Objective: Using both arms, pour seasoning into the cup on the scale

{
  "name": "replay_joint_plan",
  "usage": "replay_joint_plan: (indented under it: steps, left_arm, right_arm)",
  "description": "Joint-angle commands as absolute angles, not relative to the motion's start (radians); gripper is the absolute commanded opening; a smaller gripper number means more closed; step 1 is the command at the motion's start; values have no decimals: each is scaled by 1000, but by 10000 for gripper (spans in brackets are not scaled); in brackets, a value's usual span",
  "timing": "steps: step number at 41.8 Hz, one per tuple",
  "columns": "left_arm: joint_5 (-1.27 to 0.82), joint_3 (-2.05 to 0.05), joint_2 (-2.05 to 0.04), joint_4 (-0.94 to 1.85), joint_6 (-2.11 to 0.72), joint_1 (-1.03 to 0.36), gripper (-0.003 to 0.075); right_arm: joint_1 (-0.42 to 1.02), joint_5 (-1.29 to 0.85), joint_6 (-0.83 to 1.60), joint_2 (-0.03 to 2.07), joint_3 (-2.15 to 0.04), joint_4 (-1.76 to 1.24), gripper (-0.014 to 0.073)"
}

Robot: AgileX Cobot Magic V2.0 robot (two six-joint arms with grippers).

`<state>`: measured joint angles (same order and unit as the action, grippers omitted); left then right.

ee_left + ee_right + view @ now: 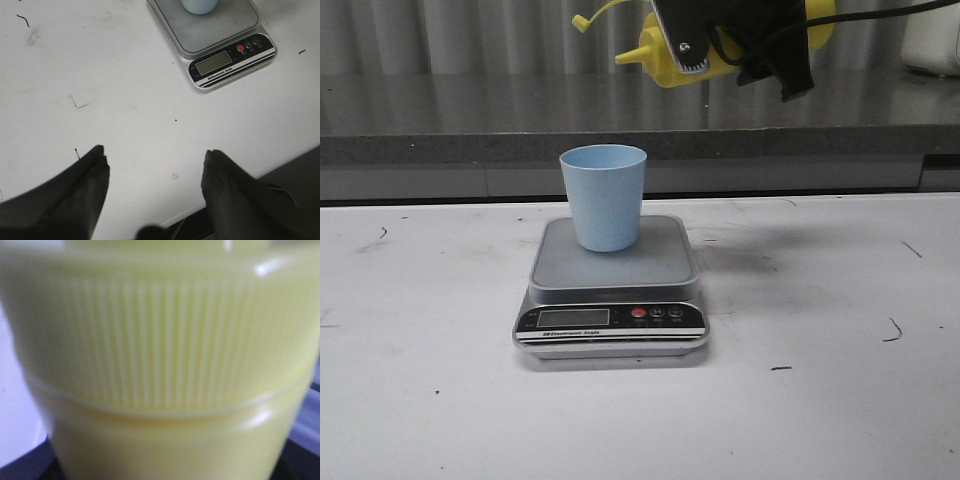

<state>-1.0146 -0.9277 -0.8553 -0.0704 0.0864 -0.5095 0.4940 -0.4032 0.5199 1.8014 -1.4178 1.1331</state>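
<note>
Your right gripper (720,45) clamps the yellow seasoning bottle (665,55) sideways, nozzle left, ribbed collar. The pale blue cup (604,197) stands on the scale (610,285). Your left gripper (155,160) has its jaws wide.

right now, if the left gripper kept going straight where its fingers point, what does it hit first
Most likely the bare white table: the open left gripper points down at it. The scale lies further on, off to one side.

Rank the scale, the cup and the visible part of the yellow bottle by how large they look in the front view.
1. Scale, clearly the largest.
2. Cup.
3. Yellow bottle, unsure: the right gripper hides much of it, so its visible area may rival the cup's.
</note>
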Motion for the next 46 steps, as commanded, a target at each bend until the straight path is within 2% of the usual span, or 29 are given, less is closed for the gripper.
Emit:
replay_joint_plan:
  steps: [1, 8, 23, 35, 40, 46]
  left_arm:
    - [-958, -952, -855, -74, 90, -516, 407]
    - [-958, -952, -855, -74, 90, -516, 407]
    - [-958, -952, -855, -74, 90, -516, 407]
    - [-958, -952, -855, -74, 90, -516, 407]
    - [-958, -952, -855, -74, 90, -516, 407]
    - [-958, -952, -855, -74, 90, -516, 407]
  right_arm:
    - [493, -374, 523, 1741, -1460, 1192, 358]
    - [493, -377, 380, 1741, -1460, 1187, 358]
    - [493, -493, -274, 1741, -1460, 1133, 358]
    - [491, -598, -601, 1669, -1452, 1094, 358]
    - [464, -516, -698, 1584, -1368, 1046, 358]
    - [346, -235, -768, 1473, -1161, 1035, 358]
